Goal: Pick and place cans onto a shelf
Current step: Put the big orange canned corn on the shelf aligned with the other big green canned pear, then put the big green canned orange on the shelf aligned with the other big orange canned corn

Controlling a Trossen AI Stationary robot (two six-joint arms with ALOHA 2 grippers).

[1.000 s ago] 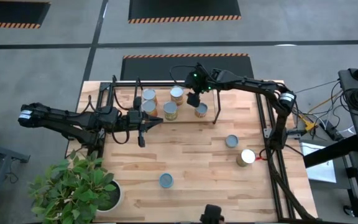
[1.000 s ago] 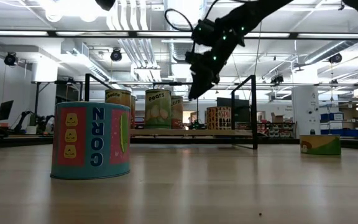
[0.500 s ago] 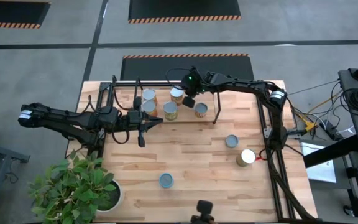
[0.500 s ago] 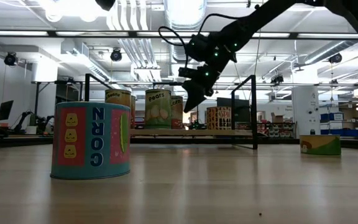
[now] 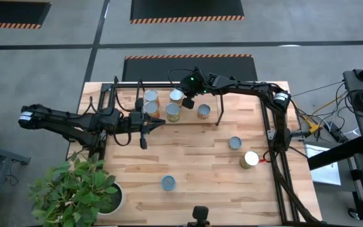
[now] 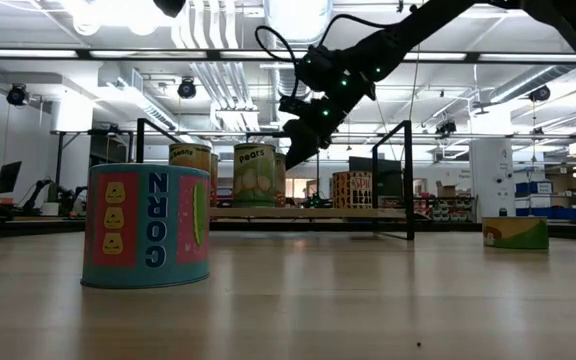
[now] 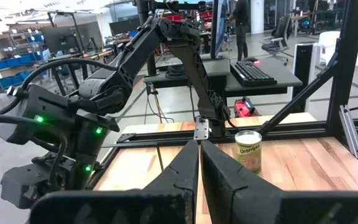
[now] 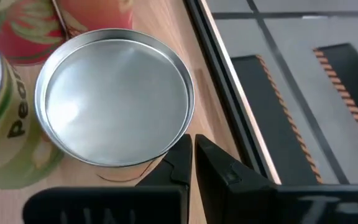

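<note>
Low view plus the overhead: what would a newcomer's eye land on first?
In the low view, the big blue corn can close to the camera on the left fills the foreground. Behind it the right gripper hangs shut above the shelf among the cans there, beside a silver-topped can. The left gripper waits shut just left of the shelf.
</note>
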